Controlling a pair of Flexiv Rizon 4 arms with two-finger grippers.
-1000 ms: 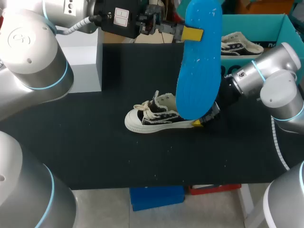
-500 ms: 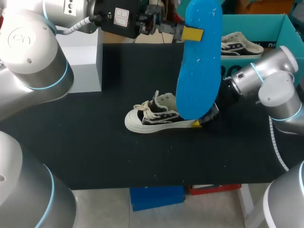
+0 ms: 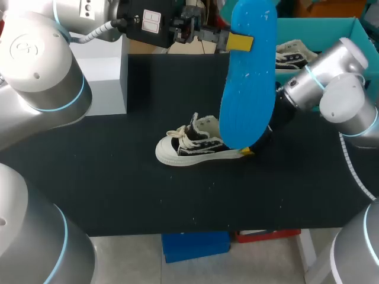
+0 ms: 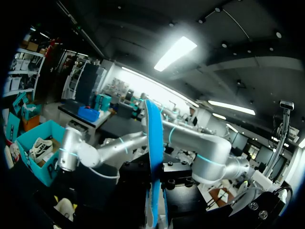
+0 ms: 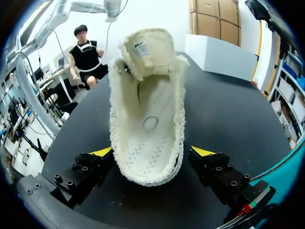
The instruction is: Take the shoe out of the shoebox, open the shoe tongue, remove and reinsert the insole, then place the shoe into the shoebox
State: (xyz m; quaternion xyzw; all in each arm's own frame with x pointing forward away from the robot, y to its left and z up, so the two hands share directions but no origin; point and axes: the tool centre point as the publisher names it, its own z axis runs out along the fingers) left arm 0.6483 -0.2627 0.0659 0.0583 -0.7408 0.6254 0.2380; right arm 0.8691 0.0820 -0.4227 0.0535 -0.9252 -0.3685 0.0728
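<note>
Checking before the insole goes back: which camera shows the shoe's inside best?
Right wrist view: it looks straight into the open shoe. Head view shows its side, heel hidden behind the insole. Left wrist view barely shows it, if at all.

A white box (image 3: 98,74) rests on the table (image 3: 118,189).

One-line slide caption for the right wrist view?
Right gripper, fingers open, straddling the heel of the shoe, tongue lifted.
</note>
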